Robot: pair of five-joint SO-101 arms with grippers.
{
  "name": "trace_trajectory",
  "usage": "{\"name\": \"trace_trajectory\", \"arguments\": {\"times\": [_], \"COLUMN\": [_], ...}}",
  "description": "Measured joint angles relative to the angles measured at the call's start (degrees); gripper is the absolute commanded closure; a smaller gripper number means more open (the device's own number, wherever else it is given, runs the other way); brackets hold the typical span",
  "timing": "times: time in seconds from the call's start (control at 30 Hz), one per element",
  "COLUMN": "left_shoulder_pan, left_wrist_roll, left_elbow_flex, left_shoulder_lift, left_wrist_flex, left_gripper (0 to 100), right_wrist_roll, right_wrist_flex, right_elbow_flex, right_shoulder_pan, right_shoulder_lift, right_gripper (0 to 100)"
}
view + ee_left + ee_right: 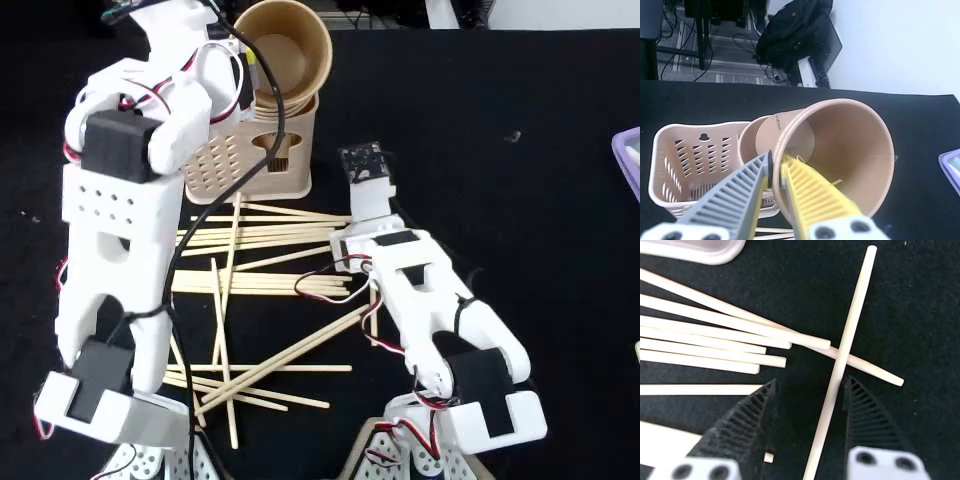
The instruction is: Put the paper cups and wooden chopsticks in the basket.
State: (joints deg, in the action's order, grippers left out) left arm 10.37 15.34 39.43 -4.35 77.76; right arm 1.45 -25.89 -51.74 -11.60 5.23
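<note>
Black tabletop [520, 200] is carrying everything, with loose wooden chopsticks [250, 285] lying crisscrossed between the two arm bases. Left arm is standing tall, elbow up, wrist reaching over the basket [225, 160] at the far side of the pile. Left gripper [774, 167] is pinching a paper cup [850, 150] by its rim, one finger inside the wall and one outside, clamped tight. That cup is tilting and sitting above a second cup [752, 145] nesting in the basket. Right arm is folding low and forward over the pile. Right gripper [811, 381] is pointing down at the table with fingers apart, a single chopstick [840, 360] lying between them, close to one finger and crossing over others.
</note>
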Motion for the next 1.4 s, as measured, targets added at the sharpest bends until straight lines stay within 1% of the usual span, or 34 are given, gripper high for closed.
{"name": "trace_trajectory", "arguments": {"times": [0.27, 0.3, 0.43, 0.67, 0.83, 1.13, 1.23, 1.4], "left_shoulder_pan": [-0.09, -0.18, -0.26, -1.67, -3.87, -5.36, -6.07, -6.51], "left_wrist_roll": [0.00, 0.00, 0.00, 0.00, 0.00, 0.00, -0.70, -8.00], "left_elbow_flex": [-0.35, -0.35, -0.35, -0.35, -0.53, -0.97, -0.97, -0.26], "left_shoulder_lift": [4.04, 4.48, 6.15, 6.42, 6.77, 6.77, 6.77, 6.77], "left_wrist_flex": [-0.70, -0.88, -2.46, -5.01, -5.10, -5.54, -1.58, 8.09], "left_gripper": [96, 95, 83, 84, 84, 84, 84, 84], "right_wrist_roll": [0.00, 0.00, 0.00, 0.00, 0.00, 0.00, 0.00, 0.00], "right_wrist_flex": [0.00, 0.00, 0.00, 0.00, 0.00, 0.00, 0.00, 0.00], "right_elbow_flex": [0.00, 0.00, 0.00, 0.00, 0.00, 0.00, 0.00, 0.00], "right_shoulder_pan": [0.00, 0.00, 0.00, 0.00, 0.00, 0.00, 0.00, 0.00], "right_shoulder_lift": [0.00, 0.00, 0.00, 0.00, 0.00, 0.00, 0.00, 0.00], "right_gripper": [80.1, 80.1, 80.1, 80.1, 80.1, 80.1, 80.1, 80.1]}}
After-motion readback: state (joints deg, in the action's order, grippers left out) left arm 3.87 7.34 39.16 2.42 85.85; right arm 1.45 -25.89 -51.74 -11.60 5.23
